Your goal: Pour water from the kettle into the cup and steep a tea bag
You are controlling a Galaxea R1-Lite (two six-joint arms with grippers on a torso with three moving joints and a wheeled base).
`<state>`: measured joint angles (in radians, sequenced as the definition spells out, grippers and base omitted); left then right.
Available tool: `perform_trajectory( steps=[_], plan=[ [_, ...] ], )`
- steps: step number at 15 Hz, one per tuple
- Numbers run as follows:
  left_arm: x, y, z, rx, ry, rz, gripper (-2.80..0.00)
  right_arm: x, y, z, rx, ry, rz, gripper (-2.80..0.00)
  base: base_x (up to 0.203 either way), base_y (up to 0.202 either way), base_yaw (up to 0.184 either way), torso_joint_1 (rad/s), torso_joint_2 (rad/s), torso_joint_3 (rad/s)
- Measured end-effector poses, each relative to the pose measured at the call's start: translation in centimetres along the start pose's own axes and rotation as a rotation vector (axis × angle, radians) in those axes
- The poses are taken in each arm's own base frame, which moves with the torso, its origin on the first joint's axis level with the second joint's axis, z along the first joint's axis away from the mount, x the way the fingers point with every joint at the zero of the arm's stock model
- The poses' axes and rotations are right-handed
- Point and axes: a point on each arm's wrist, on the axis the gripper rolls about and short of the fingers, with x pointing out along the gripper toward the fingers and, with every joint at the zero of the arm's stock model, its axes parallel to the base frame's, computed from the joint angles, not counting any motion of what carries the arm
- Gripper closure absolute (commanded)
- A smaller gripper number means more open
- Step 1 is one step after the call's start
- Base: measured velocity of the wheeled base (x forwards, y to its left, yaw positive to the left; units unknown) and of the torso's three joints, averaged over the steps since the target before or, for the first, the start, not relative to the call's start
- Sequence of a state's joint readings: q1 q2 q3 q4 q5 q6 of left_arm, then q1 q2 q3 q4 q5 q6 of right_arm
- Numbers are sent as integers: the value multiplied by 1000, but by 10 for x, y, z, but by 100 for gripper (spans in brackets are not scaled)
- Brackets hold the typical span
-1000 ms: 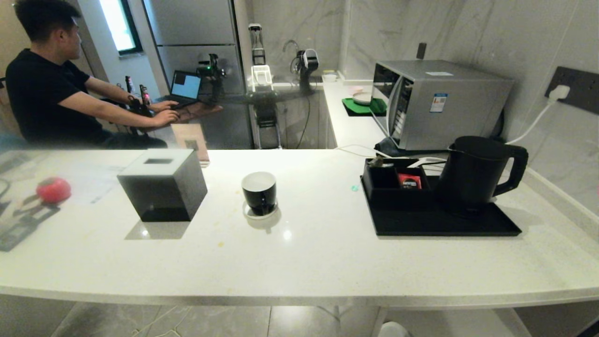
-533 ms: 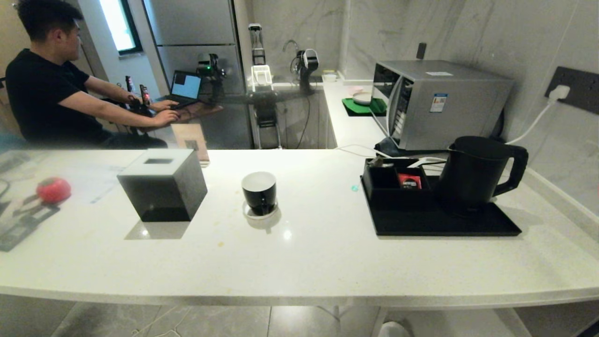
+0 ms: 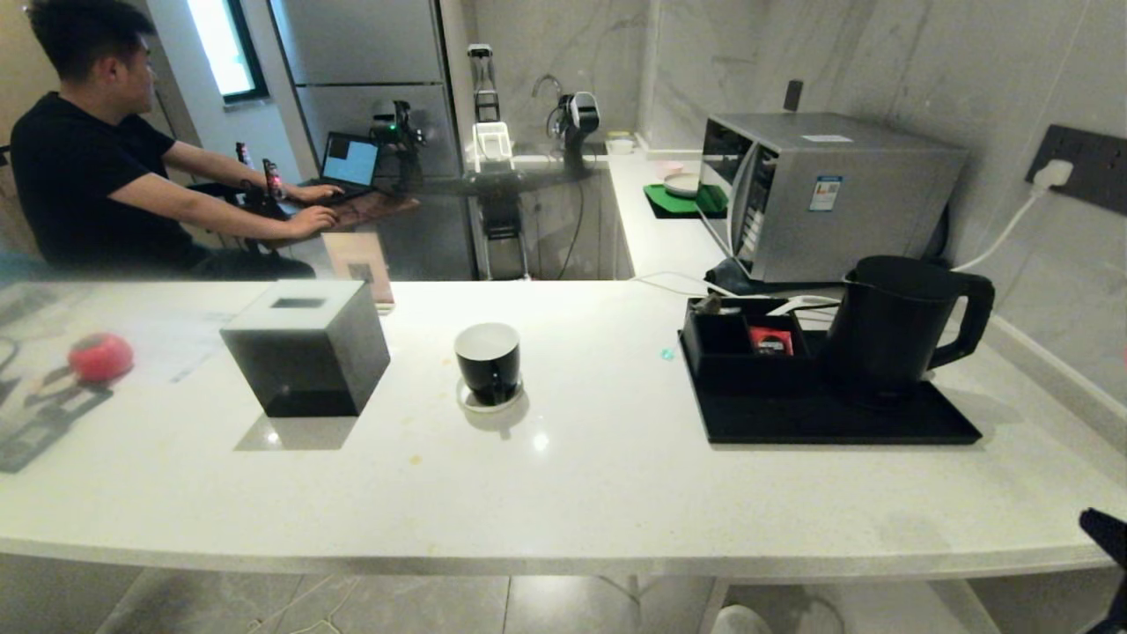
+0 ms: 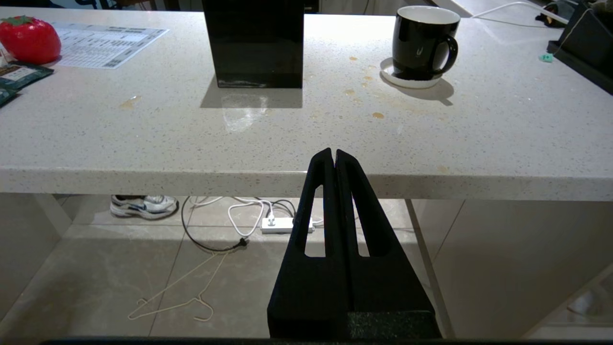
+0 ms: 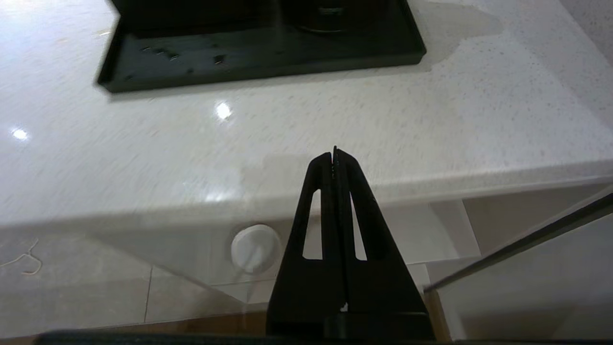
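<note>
Kettle [image 3: 898, 330] stands on the black tray [image 3: 836, 427] at the worktop's [image 3: 572, 493] right, probably heavy with water and rigid; its loop handle looks the best hold. Both the right tool [image 5: 334, 152] and left tool [image 4: 334, 153] are clenched, empty.

The head view looks forward and down across the white speckled stone worktop [image 3: 581, 475]. Both wrist views sit low at its near edge (facing inward), the left sharing the glossy black mug [image 4: 422, 42] [image 3: 488, 362], the right the flat black tray [image 5: 268, 52] [image 3: 836, 421].
</note>
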<state>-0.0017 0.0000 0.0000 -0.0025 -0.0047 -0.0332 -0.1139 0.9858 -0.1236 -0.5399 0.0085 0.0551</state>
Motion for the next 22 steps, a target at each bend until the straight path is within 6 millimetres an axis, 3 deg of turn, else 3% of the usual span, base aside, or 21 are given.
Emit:
perform_trajectory(
  steps=[6,16,17,18,22],
  plan=[
    [0,0,0,0,0,0,0,70,-11,34,10,10,-152,0,0,0,0,0,0,0],
    [0,0,0,0,0,0,0,178,-32,46,-35,-139,-349,0,0,0,0,0,0,0],
    [0,0,0,0,0,1,0,186,-36,47,-36,-146,-358,-213,0,0,0,0,0,0],
    [0,0,0,0,0,0,0,192,-38,49,-37,-151,-365,-280,0,0,0,0,0,0],
    [0,0,0,0,0,0,0,208,-48,50,-46,-153,-388,-280,0,0,0,0,0,0]
  ],
)
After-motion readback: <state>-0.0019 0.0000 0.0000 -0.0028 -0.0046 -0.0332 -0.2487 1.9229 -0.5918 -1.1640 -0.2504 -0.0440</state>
